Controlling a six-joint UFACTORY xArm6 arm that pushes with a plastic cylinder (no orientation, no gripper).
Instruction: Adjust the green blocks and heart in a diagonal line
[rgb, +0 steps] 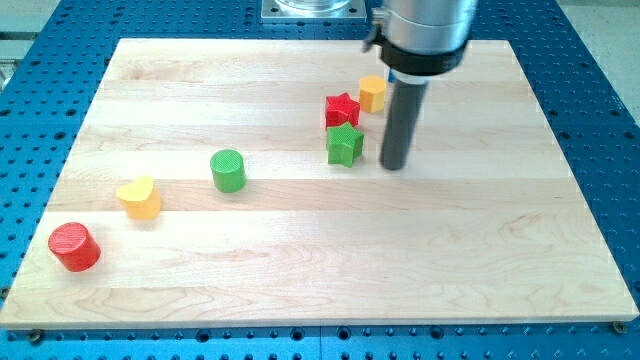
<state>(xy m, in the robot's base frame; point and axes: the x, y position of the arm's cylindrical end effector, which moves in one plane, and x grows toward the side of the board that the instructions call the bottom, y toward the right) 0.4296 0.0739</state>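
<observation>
- Camera view: the green star (344, 144) lies toward the tabletop's (300, 260) top edge, right of centre, touching the red star (342, 108) just above it; a yellow hexagon-like block (373, 93) sits near the red star's upper right.
- The green cylinder (228, 170) sits left of centre, and the yellow heart (139, 198) lies nearer the left edge, with a red cylinder (74, 246) by the bottom-left corner.
- Heart, green cylinder and green star already climb roughly along one slant from lower left to upper right, which looks like the intended diagonal; the star may need only a nudge.
- The arm hangs vertically from the top edge; my tip (395, 166) rests just right of the green star, not touching it.
- The tool is a plain rod: nothing to open or close, nothing held.
</observation>
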